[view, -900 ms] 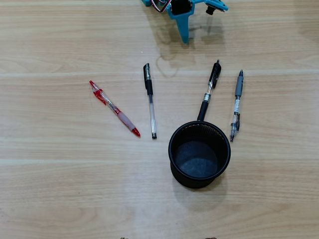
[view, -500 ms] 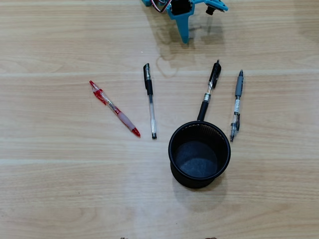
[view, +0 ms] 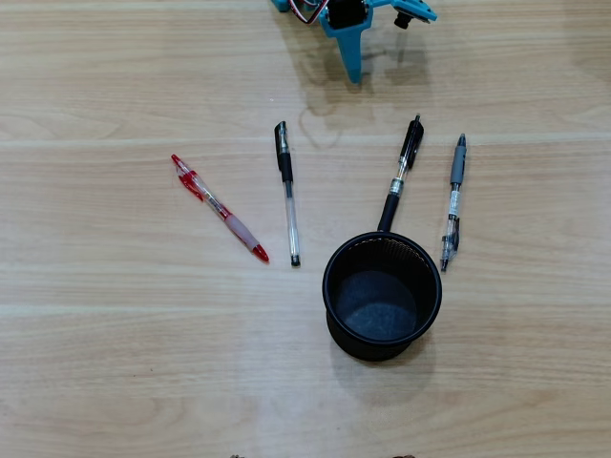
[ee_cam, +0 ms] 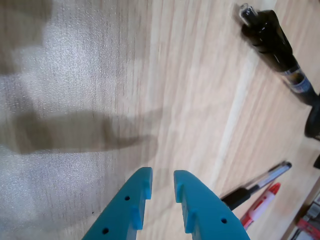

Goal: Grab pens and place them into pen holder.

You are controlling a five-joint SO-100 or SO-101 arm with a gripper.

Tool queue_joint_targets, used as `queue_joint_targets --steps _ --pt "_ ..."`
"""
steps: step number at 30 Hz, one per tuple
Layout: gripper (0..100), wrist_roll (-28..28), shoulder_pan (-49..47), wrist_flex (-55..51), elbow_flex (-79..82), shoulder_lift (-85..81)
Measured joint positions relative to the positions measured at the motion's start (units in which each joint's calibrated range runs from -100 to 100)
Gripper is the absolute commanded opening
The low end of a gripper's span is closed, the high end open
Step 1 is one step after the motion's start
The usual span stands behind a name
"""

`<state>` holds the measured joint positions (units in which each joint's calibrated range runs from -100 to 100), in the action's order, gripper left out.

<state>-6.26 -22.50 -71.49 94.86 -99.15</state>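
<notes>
Several pens lie on the wooden table in the overhead view: a red pen (view: 220,208), a clear pen with a black cap (view: 288,191), a black pen (view: 401,176) and a grey pen (view: 453,200). A black mesh pen holder (view: 374,349) stands upright and empty, just below the black pen's tip. My teal gripper (view: 354,74) hovers at the top edge, above all the pens. In the wrist view the gripper (ee_cam: 162,175) holds nothing and its jaws are almost together. The black pen (ee_cam: 275,42), clear pen (ee_cam: 260,182) and red pen (ee_cam: 260,205) show there.
The arm's teal body (view: 401,10) sits at the top edge of the overhead view. Bare wooden table (view: 115,334) surrounds the pens and the holder.
</notes>
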Motion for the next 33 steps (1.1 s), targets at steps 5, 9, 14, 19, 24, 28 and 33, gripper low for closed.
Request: queue_joint_targets --steps 5,9,14,19,24,28,33 --pt "6 0.0 1.3 0.1 -0.1 0.1" --pt "6 -3.5 4.4 2.8 -2.8 2.6" --pt "7 -7.1 8.6 12.1 -15.8 14.0" --pt "19 -7.4 15.7 13.8 -35.8 36.3" --pt "22 -6.4 25.5 13.1 -56.3 62.5" --pt "26 -6.2 30.0 11.0 -72.6 85.2" --pt "26 -7.0 31.0 7.7 -93.5 113.7"
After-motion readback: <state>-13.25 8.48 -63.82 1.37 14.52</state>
